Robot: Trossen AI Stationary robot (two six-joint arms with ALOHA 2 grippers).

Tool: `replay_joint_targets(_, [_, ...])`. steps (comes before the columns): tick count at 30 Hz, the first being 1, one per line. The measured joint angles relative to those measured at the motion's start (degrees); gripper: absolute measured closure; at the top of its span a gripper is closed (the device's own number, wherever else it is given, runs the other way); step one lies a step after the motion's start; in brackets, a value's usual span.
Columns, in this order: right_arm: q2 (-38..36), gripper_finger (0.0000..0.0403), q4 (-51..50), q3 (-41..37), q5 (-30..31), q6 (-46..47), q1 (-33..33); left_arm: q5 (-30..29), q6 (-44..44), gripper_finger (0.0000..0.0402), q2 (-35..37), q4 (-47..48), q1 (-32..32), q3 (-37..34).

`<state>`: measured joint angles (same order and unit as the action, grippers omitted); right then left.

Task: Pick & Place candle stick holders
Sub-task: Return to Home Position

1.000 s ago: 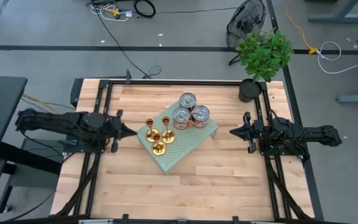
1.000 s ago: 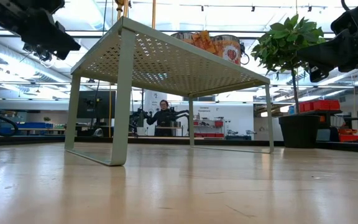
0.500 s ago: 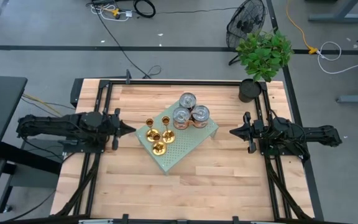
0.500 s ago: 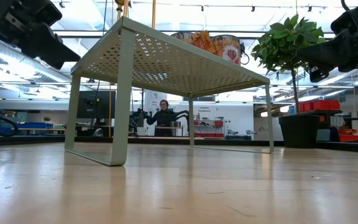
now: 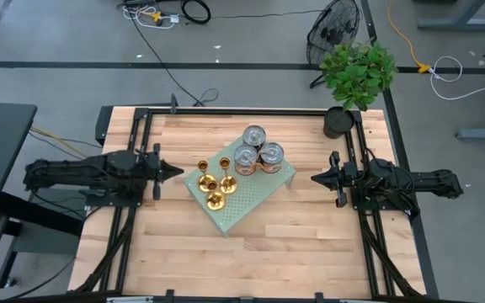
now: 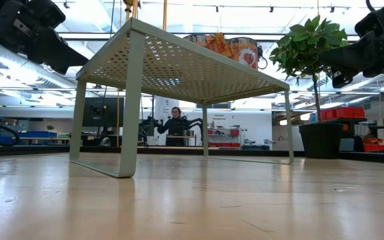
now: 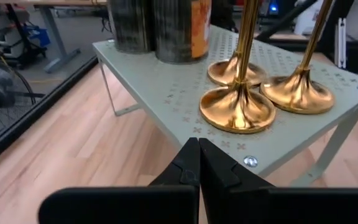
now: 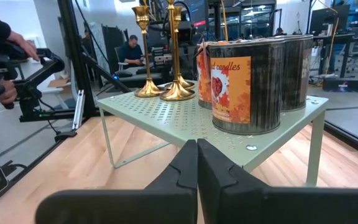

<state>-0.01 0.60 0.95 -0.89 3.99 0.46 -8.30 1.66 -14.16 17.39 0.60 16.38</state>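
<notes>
**All three holders on the shelf, both arms clear**

The three candle stick holders (image 7: 237,111) stand upright and close together at the left end of the green perforated shelf (image 5: 251,198), with the labelled cans (image 5: 254,156) bunched at the other end. Nothing gold sits on the table (image 5: 293,244) itself, so the placing looks finished.

These holders should handle as stiff, polished metal: slick to the touch, no give at all. A wide flared base carries a thin, tall stem, so a nudge up high could tip one into its neighbours. The stem is the place to grip, fingers either side and fairly low. Whether they are solid or hollow I cannot tell from here, so their weight is a guess.

The left gripper (image 5: 175,172) hangs level off the shelf's left end, near it but not touching, nose aimed at the holders. Its fingers are pressed together on nothing. The arm lies stretched straight along the left side.

The right gripper (image 5: 317,178) mirrors it on the far side, well apart from the cans, fingers likewise pressed together and empty.
</notes>
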Motion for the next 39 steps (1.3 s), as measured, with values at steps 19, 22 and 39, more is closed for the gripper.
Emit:
replay_joint_targets(19, [0.0, 0.04, 0.0, -0.02, 0.01, 0.0, -0.01, 1.61, -1.33, 0.04, 3.7, -3.25, 0.04, -0.02])
replay_joint_targets(22, [0.0, 0.04, 0.0, 0.0, 0.0, -0.02, -0.01, 3.23, -1.42, 0.0401, 3.7, -3.95, 0.04, -0.02])
replay_joint_targets(39, [0.0, 0.04, 0.0, -0.02, 0.0, -0.01, 0.0, 3.64, 0.69, 0.0401, 6.35, -11.16, -6.11, -7.52])
